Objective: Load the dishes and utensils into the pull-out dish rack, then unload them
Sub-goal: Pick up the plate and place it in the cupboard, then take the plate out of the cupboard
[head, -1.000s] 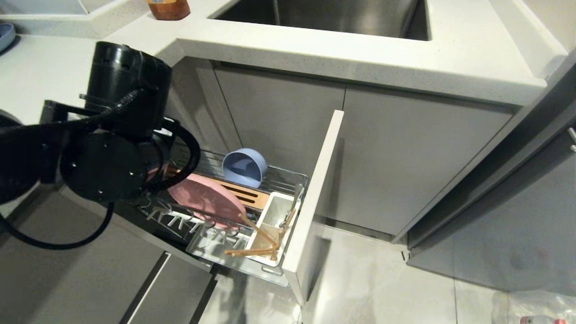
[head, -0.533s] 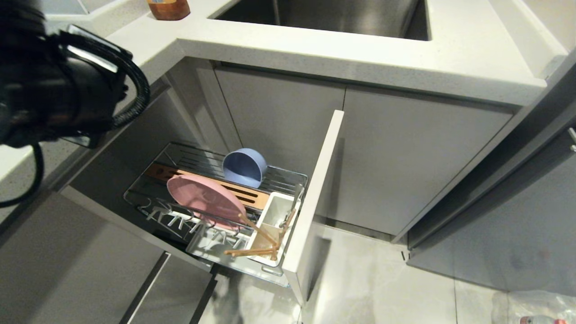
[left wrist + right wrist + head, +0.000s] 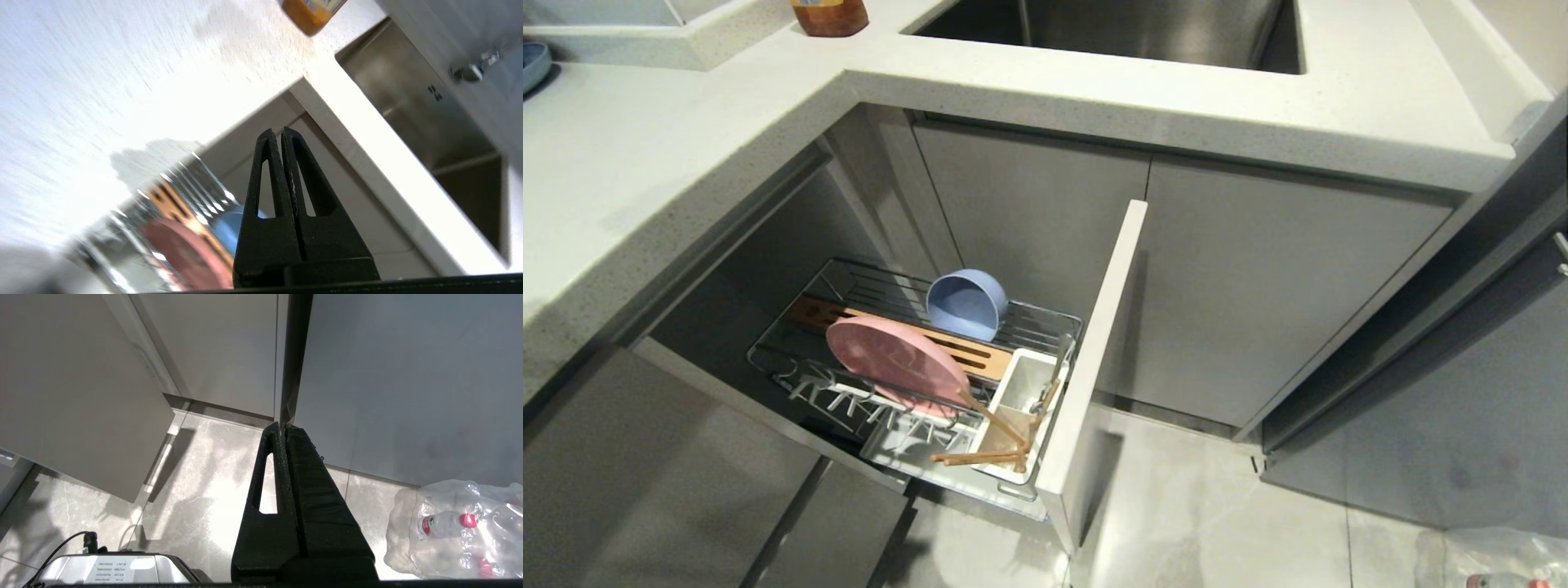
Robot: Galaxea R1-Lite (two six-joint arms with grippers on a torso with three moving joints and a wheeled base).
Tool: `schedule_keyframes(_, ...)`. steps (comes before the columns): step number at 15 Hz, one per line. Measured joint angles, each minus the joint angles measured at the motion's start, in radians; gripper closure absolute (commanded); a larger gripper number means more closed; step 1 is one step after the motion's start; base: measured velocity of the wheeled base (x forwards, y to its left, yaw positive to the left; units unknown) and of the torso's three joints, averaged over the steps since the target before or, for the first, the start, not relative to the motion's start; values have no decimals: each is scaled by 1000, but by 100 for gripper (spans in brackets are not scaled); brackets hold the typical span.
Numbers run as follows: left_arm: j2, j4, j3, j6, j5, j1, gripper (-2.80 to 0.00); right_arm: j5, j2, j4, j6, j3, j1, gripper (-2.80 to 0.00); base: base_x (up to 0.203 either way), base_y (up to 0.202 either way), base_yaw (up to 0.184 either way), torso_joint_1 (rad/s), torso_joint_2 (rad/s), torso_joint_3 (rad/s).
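Head view: the pull-out dish rack (image 3: pixel 849 282) stands open, holding the pink plate (image 3: pixel 894 362) on edge, the blue bowl (image 3: pixel 966 304) behind it, and 2 chopsticks (image 3: pixel 990 434) and the spoon (image 3: pixel 1055 369) in the white caddy (image 3: pixel 1018 408).

Left wrist view: the left gripper (image 3: pixel 282 132) hangs above the countertop (image 3: pixel 122 73), fingers pressed together, empty.

Right wrist view: the right gripper (image 3: pixel 282 426) hangs over the floor (image 3: pixel 196 482), closed, empty.

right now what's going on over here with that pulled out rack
Nothing is being handled at this moment. The pull-out dish rack stands open under the counter, loaded: a pink plate on edge, a pale blue bowl behind it, and chopsticks and a spoon in the white caddy. The left hand is shut and empty, up by the countertop. The right hand is shut, parked over the floor.
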Motion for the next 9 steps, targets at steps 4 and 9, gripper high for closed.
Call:
schedule_keyframes(4, -179, 160, 18, 129, -331, 178, 0, 0, 0, 0, 0, 0, 0, 0, 0, 0, 0, 0, 0, 0)
schedule_keyframes(9, -399, 242, 193, 222, -586, 360, 0, 0, 0, 0, 0, 0, 3, 0, 0, 0, 0, 0, 0, 0)
